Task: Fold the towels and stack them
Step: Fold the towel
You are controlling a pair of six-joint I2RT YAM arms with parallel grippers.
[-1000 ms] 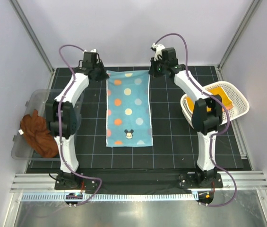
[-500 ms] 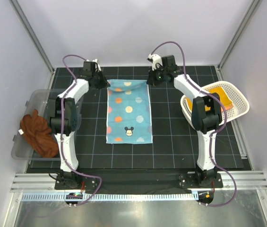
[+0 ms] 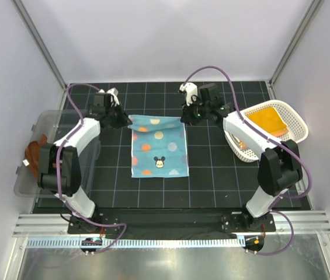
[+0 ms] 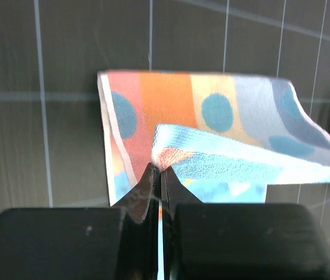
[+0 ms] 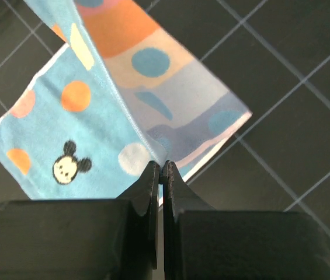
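Note:
A light blue polka-dot towel [image 3: 159, 149] with a cartoon face lies in the middle of the black grid mat. Its far edge is raised and drawn over the rest. My left gripper [image 3: 128, 121] is shut on the far left corner, and my right gripper [image 3: 183, 119] is shut on the far right corner. In the left wrist view the towel [image 4: 211, 111] shows its striped underside beyond the left gripper [image 4: 160, 169], which pinches the corner. The right wrist view has the right gripper [image 5: 160, 165] pinching the other corner of the towel [image 5: 65, 134]. A rust-brown towel [image 3: 33, 153] lies in the bin. A yellow-orange towel [image 3: 267, 119] sits in the basket.
A clear plastic bin [image 3: 48, 125] stands at the mat's left edge, behind my left arm. A white perforated basket [image 3: 287, 137] stands at the right edge, close to my right forearm. The cage walls enclose the table on three sides.
Both grippers have moved toward the near side with the towel's far corners. The far edge now folds over, and the towel looks shorter on the mat.

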